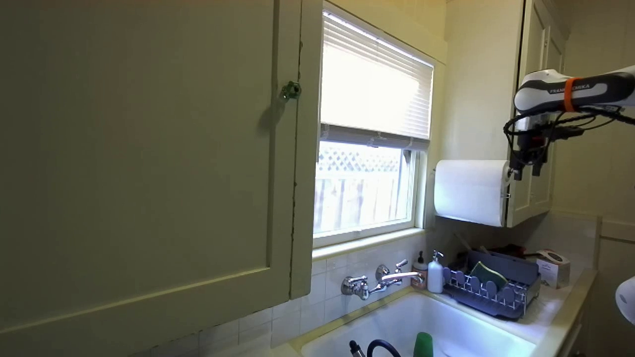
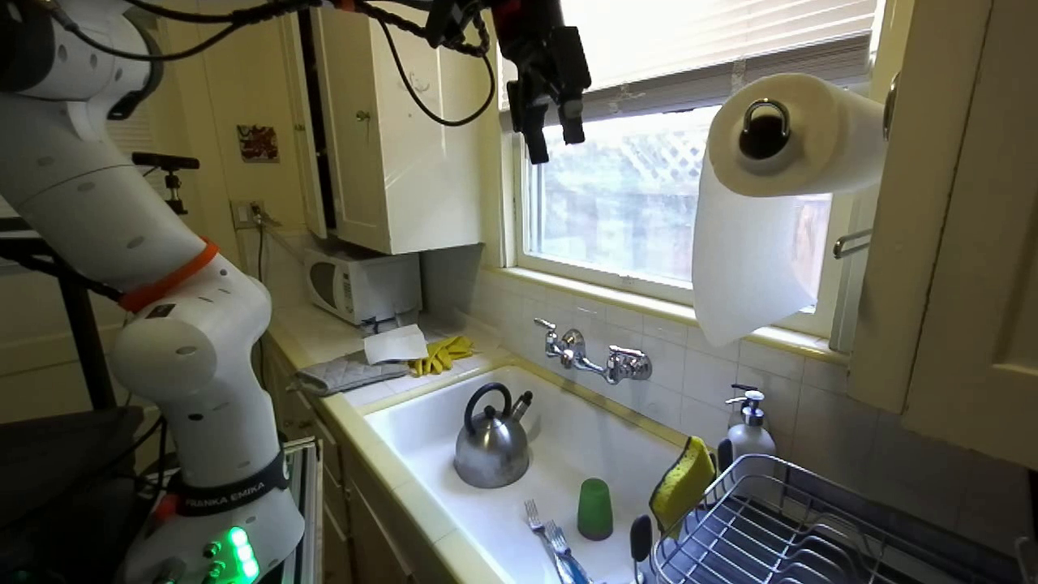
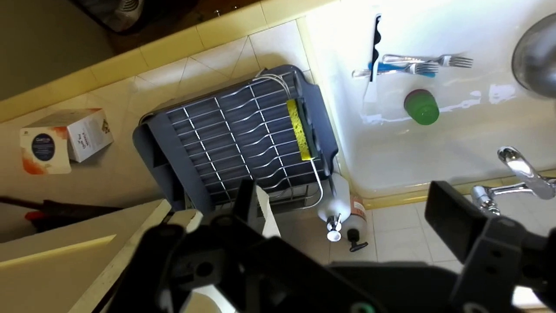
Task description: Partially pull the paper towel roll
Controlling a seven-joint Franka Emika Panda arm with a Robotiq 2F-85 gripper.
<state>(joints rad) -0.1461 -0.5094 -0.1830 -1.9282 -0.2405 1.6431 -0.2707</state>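
The white paper towel roll hangs on a wire holder on the cabinet side, in both exterior views (image 1: 469, 193) (image 2: 843, 142). A loose sheet (image 2: 742, 268) hangs from it in front of the window. My gripper is open and empty, pointing down, in both exterior views (image 1: 527, 173) (image 2: 555, 146). In an exterior view a gap shows between gripper and roll. In the wrist view the gripper (image 3: 349, 213) has its fingers wide apart. The sheet's edge (image 3: 268, 221) shows beside the inner side of the left-hand finger. The roll's end (image 3: 203, 304) is mostly hidden behind the gripper.
A cabinet (image 2: 941, 203) stands beside the roll. Below are a dish rack (image 3: 243, 134) with a sponge (image 3: 299, 130), soap bottles (image 3: 336, 200), a faucet (image 3: 521, 169) and a sink (image 3: 404, 152). The sink holds a green cup (image 2: 595, 507), forks and a kettle (image 2: 492, 446).
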